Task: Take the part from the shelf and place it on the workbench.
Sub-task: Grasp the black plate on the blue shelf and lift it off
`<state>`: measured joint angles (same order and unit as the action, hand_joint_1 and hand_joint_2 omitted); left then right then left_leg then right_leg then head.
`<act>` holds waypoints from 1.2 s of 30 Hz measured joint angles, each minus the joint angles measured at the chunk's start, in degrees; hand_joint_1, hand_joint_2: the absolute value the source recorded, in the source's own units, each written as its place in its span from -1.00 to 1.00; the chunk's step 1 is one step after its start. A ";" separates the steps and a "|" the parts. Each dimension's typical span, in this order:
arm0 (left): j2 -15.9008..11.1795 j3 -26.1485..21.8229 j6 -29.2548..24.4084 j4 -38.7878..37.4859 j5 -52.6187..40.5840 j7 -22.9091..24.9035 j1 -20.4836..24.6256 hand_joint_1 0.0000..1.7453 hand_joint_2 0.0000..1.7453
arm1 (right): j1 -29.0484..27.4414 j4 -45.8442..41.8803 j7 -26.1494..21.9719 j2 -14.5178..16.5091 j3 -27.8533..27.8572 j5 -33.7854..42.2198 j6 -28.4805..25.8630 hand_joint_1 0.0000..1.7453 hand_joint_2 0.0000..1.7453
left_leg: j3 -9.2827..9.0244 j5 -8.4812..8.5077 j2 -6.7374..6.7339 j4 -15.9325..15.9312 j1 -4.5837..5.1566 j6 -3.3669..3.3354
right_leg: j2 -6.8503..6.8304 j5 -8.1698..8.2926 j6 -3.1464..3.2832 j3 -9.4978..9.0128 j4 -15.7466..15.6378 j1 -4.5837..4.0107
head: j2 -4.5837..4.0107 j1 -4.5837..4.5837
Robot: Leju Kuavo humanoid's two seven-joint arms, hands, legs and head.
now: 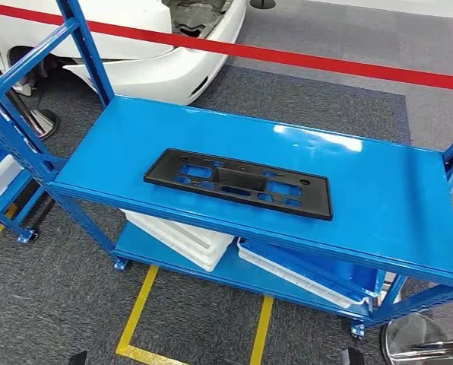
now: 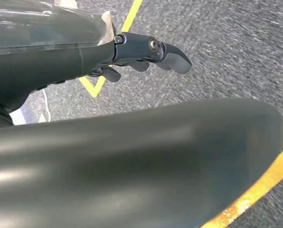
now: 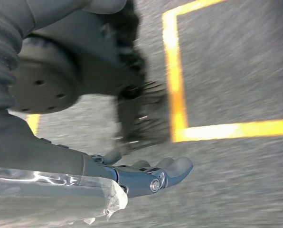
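We've got the part (image 1: 239, 183), a flat black plastic plate full of cutouts, lying lengthwise mid-frame on the blue shelf (image 1: 379, 194), near its front edge.

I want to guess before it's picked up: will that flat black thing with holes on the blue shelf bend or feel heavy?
The black part looks like moulded plastic, so probably stiff. It is thin and full of cut-outs, so likely light. Lying flat on the glossy blue shelf, it may slide when pushed.

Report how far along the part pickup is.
Nothing looks done yet: the black part lies flat on the blue shelf, untouched. In hand: nothing; the left hand and right hand hang over the grey floor, holding nothing. Left: reach, grasp, carry it to the workbench.
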<state>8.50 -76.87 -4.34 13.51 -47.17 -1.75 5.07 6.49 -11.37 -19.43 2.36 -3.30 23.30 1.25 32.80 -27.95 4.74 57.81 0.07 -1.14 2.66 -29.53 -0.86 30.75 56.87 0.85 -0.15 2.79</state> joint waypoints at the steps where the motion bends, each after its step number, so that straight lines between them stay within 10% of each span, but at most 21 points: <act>1: 0.00 0.00 -0.08 0.00 0.00 0.08 0.00 -1.00 -1.00 | 0.28 -0.09 -1.47 -0.05 0.00 -0.26 0.90 -1.00 1.00 | 0.00 0.00 0.00 0.00 0.00 0.00 | 0.00 0.01 -0.01 0.00 0.00 0.00 | 0.00 0.00; 11: -0.01 -0.02 -0.65 0.00 -0.60 0.24 -0.09 -1.00 -1.00 | 6.80 -3.22 -14.25 0.23 -0.79 -6.06 10.42 -1.00 1.00 | 0.00 0.04 0.01 0.02 -0.01 -0.01 | -0.04 0.05 -0.04 0.00 0.02 0.00 | 0.00 -0.01; 17: -0.10 0.00 -0.29 -0.03 -1.40 -0.62 0.05 -1.00 -1.00 | 8.21 -12.34 -20.47 4.25 -4.09 -12.02 28.24 -1.00 1.00 | 0.10 0.05 -0.10 0.01 -0.08 0.01 | 0.10 0.07 -0.01 0.19 0.07 -0.03 | 0.01 0.00; 28: -0.39 0.24 -0.61 -0.11 -2.73 -1.04 0.11 -1.00 -1.00 | 7.11 -22.39 -16.24 12.21 -13.44 -4.16 45.41 -1.00 1.00 | 0.12 0.06 -0.07 0.00 -0.10 0.02 | 0.05 0.06 -0.01 0.17 0.07 -0.06 | 0.01 -0.01; 36: -0.73 0.24 -0.64 -0.13 -2.60 -2.70 0.14 -1.00 -1.00 | 6.61 -19.32 -9.08 12.52 -15.36 4.45 38.87 -1.00 1.00 | 0.11 0.05 -0.07 0.01 -0.03 0.02 | 0.04 0.06 -0.01 0.18 0.04 0.00 | 0.00 -0.01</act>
<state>7.78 -76.63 -4.98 13.38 -49.77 -4.45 5.21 13.10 -30.69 -28.51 14.88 -18.66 27.75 40.12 32.92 -27.90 4.68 57.82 0.04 -1.13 2.70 -29.47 -0.87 30.92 56.91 0.85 -0.15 2.78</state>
